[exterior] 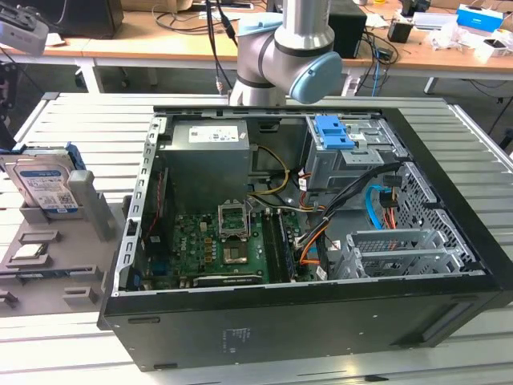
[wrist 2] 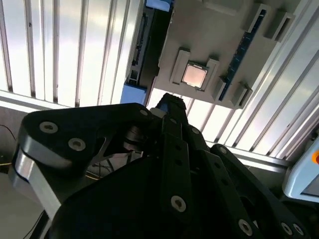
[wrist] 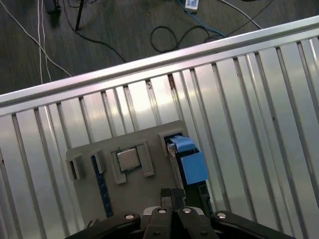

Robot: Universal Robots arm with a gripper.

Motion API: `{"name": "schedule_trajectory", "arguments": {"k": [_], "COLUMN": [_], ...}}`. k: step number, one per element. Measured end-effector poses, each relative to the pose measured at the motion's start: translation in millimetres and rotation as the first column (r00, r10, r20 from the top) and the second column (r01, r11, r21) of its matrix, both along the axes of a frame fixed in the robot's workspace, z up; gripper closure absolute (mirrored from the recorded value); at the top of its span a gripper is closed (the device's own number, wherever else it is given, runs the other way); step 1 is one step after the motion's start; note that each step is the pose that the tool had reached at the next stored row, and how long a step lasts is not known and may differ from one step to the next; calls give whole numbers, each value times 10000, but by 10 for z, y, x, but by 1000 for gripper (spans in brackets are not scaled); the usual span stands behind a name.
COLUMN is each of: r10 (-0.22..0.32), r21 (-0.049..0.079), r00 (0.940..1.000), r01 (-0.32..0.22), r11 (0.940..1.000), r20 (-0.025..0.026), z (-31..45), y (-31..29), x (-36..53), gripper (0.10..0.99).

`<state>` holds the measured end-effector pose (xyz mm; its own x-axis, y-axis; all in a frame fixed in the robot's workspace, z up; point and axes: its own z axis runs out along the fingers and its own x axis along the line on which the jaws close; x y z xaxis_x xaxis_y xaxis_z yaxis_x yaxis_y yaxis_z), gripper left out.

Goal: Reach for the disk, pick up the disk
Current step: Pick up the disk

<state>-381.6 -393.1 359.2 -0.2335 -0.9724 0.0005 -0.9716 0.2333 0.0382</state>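
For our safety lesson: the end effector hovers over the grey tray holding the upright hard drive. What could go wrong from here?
1. The silver-grey hard drive in its blue plastic carrier stands on edge; an off-centre grasp might tilt or jam it.
2. The black end effector looks shut; descending unopened could hit the drive.
3. The square silver processor chip lies bare nearby; a stray approach might strike it.

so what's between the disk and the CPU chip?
Only the grey tray: its raised pocket walls, nothing loose. First wrist view shows disk and CPU chip side by side.
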Motion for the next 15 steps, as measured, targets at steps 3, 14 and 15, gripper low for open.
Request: {"name": "schedule_trajectory", "arguments": {"k": [3,14,15], "r10": [339,1733,1944], "r21": [0,0,0], "r00": [9994,9849,9809], "r01": [-339,-1733,-1944], "r11": [9994,9849,9809], "r20": [-1,-1,0], "z": [0,0,0], "y": [0,0,0], "x": [0,0,0], "gripper": [980,980,980]}}
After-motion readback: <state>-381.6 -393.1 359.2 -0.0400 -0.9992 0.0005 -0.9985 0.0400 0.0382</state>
